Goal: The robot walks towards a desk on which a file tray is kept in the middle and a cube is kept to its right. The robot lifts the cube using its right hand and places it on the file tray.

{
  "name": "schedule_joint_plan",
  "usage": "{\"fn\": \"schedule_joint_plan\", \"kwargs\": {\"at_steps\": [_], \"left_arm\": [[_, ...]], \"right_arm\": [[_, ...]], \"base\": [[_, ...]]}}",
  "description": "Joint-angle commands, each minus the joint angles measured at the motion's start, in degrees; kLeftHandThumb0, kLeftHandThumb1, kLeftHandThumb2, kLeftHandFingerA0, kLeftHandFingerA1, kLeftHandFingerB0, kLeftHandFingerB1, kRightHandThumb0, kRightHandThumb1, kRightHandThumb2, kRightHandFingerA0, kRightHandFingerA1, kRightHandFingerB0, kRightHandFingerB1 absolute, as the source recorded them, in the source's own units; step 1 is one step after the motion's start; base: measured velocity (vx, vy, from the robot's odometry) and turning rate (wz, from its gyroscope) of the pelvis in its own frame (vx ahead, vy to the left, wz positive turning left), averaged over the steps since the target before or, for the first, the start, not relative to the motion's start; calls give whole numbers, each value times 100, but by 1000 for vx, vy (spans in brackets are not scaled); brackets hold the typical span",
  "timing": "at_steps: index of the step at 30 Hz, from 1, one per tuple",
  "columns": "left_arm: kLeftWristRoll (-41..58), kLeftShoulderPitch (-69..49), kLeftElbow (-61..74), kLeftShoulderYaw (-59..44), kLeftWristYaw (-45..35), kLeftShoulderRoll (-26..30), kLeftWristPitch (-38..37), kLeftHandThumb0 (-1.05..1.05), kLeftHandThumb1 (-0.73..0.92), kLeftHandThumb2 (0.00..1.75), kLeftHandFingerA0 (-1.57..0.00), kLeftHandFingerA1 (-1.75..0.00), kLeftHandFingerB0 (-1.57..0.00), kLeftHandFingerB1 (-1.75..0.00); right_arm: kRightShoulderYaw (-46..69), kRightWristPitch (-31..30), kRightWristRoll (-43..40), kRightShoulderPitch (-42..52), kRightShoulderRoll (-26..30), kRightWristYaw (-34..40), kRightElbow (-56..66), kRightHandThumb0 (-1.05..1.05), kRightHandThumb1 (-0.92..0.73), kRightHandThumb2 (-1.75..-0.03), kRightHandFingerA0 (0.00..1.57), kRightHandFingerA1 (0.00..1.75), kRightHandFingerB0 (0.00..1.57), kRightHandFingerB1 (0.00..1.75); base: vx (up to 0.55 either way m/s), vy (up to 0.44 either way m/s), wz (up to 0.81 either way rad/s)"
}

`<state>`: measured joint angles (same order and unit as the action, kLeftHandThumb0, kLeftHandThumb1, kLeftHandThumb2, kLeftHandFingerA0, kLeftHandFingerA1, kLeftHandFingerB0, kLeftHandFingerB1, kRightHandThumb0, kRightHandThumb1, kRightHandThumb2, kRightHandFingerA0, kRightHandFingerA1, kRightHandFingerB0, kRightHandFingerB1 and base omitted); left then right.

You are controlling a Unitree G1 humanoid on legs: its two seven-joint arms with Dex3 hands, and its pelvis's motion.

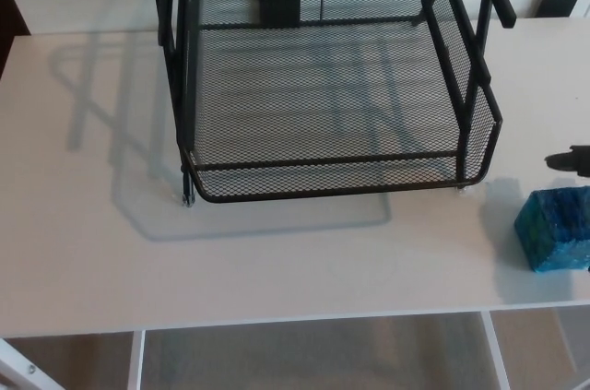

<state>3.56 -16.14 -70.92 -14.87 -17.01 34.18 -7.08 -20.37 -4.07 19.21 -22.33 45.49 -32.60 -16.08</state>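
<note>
Currently: cube on the worktop, outside the file tray; right robot hand barely in view.

Blue mottled cube rests flat on the white worktop at the picture's right edge, partly cut off by the frame, to the right of the tray's front right corner and clearly apart from it. Black wire-mesh file tray stands in the middle of the worktop, upright, its lower tier holding nothing, its shadow falling to the left. Of the right robot hand only a small black tip shows at the right edge, just beyond the cube with a strip of worktop between them; not touching. Whether that robot hand is released or clenched cannot be told from so little; it grasps nothing visible.
</note>
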Motion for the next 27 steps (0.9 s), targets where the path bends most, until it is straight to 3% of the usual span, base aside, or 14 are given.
{"fn": "schedule_joint_plan", "kwargs": {"at_steps": [1, 2, 3, 6, 7, 9, 11, 13, 14, 18, 19, 22, 23, 27], "left_arm": [[-145, 4, -78, 94, 79, 127, -319, -104, 62, 109, -53, -86, -30, -73], [-153, 0, -82, 119, 39, 139, -323, -95, 63, 123, -60, -89, -28, -71], [-205, 29, -98, 177, 66, 151, -278, -99, 86, 73, -50, -88, -28, -75], [-186, 45, -103, 192, 86, 139, -295, -94, 65, 124, -62, -89, -27, -70], [-229, 45, -119, 237, 108, 139, -351, -98, 86, 73, -54, -89, -31, -76], [-208, 73, -132, 233, 127, 121, -354, -101, 86, 73, -52, -93, -30, -80], [-155, 69, -106, 193, 173, 80, -403, -95, 64, 123, -63, -90, -32, -74], [-128, 46, -87, 166, 208, 59, -464, -100, 81, 78, -54, -94, -38, -83], [-80, 37, -70, 119, 212, 49, -457, -96, 61, 123, -61, -92, -32, -75], [-19, -82, 84, -4, 230, 49, -439, -94, 64, 124, -62, -92, -33, -75], [-46, -100, 51, 0, 229, 43, -480, -101, 83, 77, -54, -95, -31, -81], [-96, -16, -28, 28, 271, 64, -457, -94, 65, 125, -62, -91, -30, -74], [-209, 22, -38, 127, 330, 76, -536, -98, 84, 78, -56, -94, -33, -80], [-221, 10, 1, 148, 314, 66, -513, -100, 82, 77, -57, -95, -37, -81]], "right_arm": [[-159, 240, 404, -56, -37, -21, -256, -68, -38, -75, 0, 16, 3, 16], [-163, 274, 428, -20, -72, 58, -302, -67, -38, -76, 0, 18, 5, 18], [-175, 324, 454, 25, -129, 161, -370, -60, -38, -78, 0, 27, 3, 26], [-119, 657, 461, 129, -220, 457, -522, -54, -55, -60, 4, 37, 10, 23], [-54, 820, 383, 183, -297, 567, -615, -47, -36, -81, 0, 48, 1, 38], [27, 899, 352, 298, -404, 718, -554, -31, -49, -98, 1, 51, 0, 50], [24, 1041, 465, 363, -527, 929, -519, -42, -58, -58, 21, 45, 11, 27], [-107, 1065, 768, 327, -482, 1024, -465, -45, -60, -60, 27, 53, 10, 26], [-162, 1053, 892, 316, -486, 1103, -474, -41, -64, -59, 53, 67, 13, 30], [-284, 881, 1257, 413, -459, 1338, -317, -34, -72, -62, 76, 107, 24, 31], [-280, 1602, 1673, 668, -433, 2790, -722, -20, -76, -65, 82, 158, 58, 46], [-347, 1616, 1829, 683, -467, 3135, -892, -18, -80, -67, 83, 159, 77, 56], [-376, 1560, 1924, 648, -499, 3328, -1002, -20, -78, -68, 84, 156, 86, 60], [-477, 1600, 2133, 802, -480, 3724, -1062, -15, -68, -92, 93, 155, 93, 102]], "base": [[0, 0, 0], [0, 0, 0], [0, 0, 0], [0, 0, 0], [0, 0, 0], [0, 0, 0], [0, 0, 0], [0, 0, 0], [0, 0, 0], [0, 0, 0], [0, 0, 0], [0, 0, 0], [0, 0, 0], [0, 0, 0]]}}
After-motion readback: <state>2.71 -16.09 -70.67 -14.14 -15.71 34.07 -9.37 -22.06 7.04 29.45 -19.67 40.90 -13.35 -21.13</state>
